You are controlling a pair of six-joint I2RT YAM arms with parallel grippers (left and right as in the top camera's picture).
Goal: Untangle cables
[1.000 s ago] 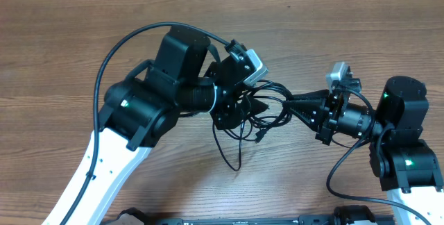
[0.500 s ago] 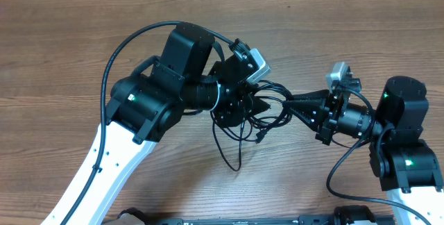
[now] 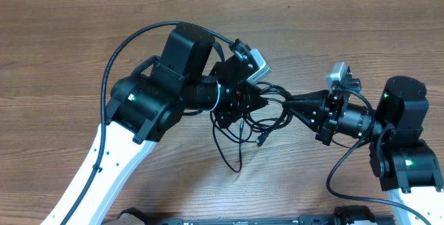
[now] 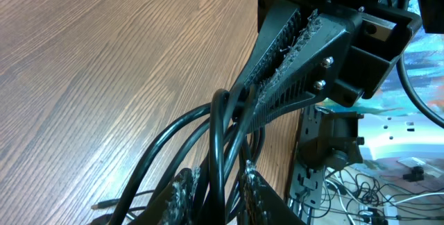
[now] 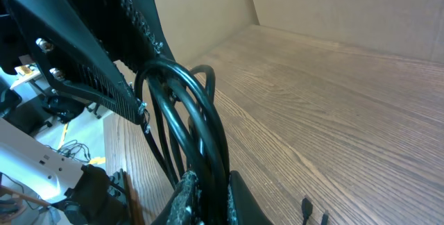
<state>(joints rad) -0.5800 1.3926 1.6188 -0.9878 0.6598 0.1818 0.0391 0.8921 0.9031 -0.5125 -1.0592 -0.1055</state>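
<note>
Where the cables bunch between them, left gripper is still closing and right gripper clamps strands, one loop trailing across the table.

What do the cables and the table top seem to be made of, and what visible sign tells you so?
The cables: probably rubber or plastic sheathing, smooth black, slightly glossy, bending in loops. The table top: wood or wood-look laminate, matt brown with grain lines.

Honestly nothing readable here from where I sit, no text, labels, brand names or numbers legible in any of my three views.
</note>
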